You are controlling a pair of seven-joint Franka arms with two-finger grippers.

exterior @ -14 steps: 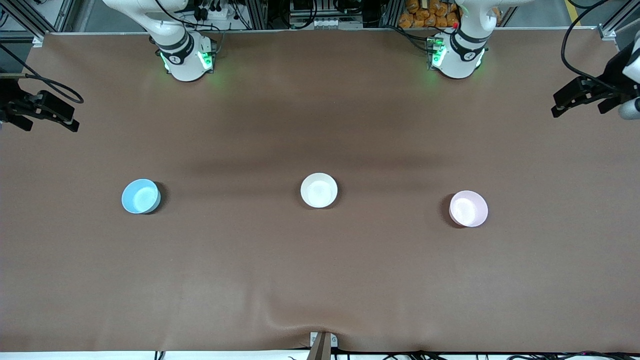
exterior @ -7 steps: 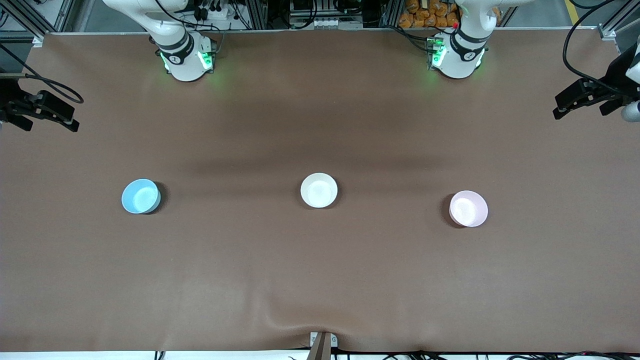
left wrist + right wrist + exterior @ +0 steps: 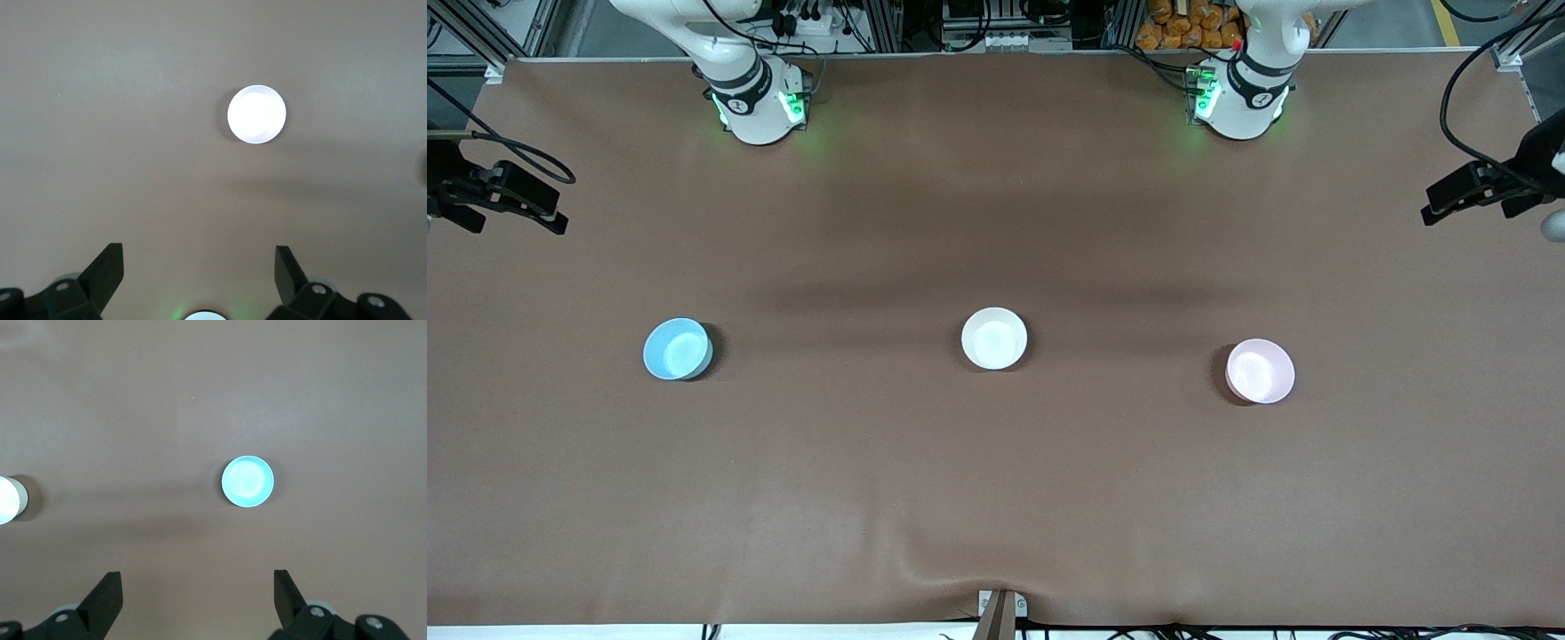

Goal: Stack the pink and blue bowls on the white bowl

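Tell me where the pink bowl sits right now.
In the front view the pink bowl stands upright on the brown table toward the left arm's end, beside the white bowl and slightly nearer the camera, untouched.

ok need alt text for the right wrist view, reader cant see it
Looking straight down from high above a brown table, a light blue bowl sits upright and empty near the middle of the picture. The right gripper hangs open above the table, its two dark fingers wide apart and holding nothing. A white bowl is cut off at the picture's edge.
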